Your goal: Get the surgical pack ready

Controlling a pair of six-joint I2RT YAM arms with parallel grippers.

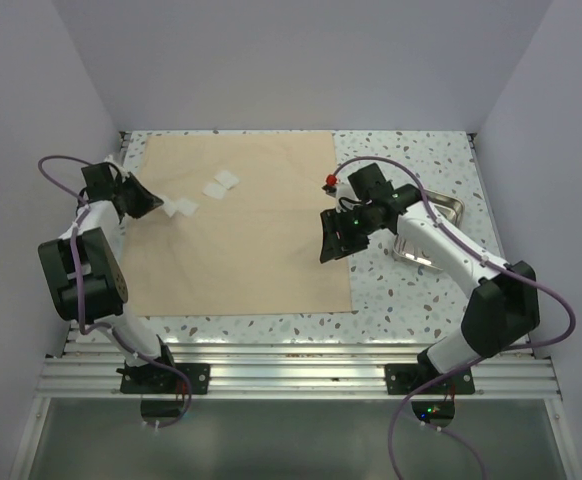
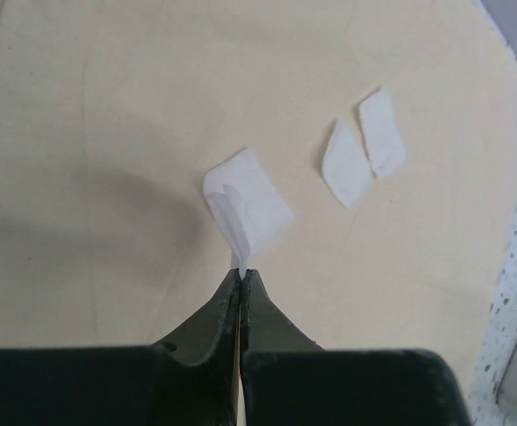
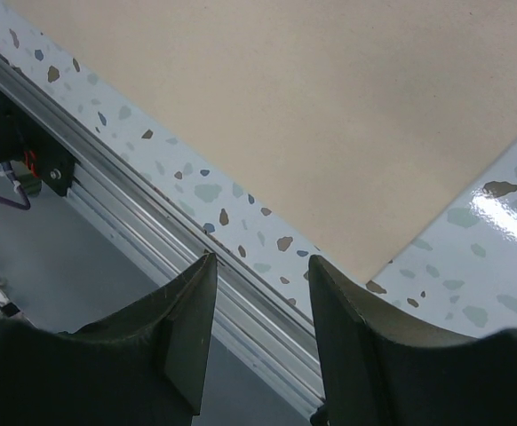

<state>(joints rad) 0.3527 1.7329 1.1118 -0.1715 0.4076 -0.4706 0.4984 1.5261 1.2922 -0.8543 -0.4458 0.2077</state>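
Note:
The tan sheet lies flat on the speckled table. Three white gauze squares lie on its far left part: one near my left gripper and two side by side. My left gripper is shut on a fourth gauze square, held above the nearest one, as shown in the left wrist view. The other two squares lie beyond it. My right gripper is open and empty above the sheet's right edge. Its wrist view shows the sheet's near corner. The steel tray sits at the right, partly hidden by the right arm. Scissors and packets are out of view.
A small red item sits by the sheet's right edge beside the right arm. White walls close the table at the back and both sides. An aluminium rail runs along the near edge and shows in the right wrist view.

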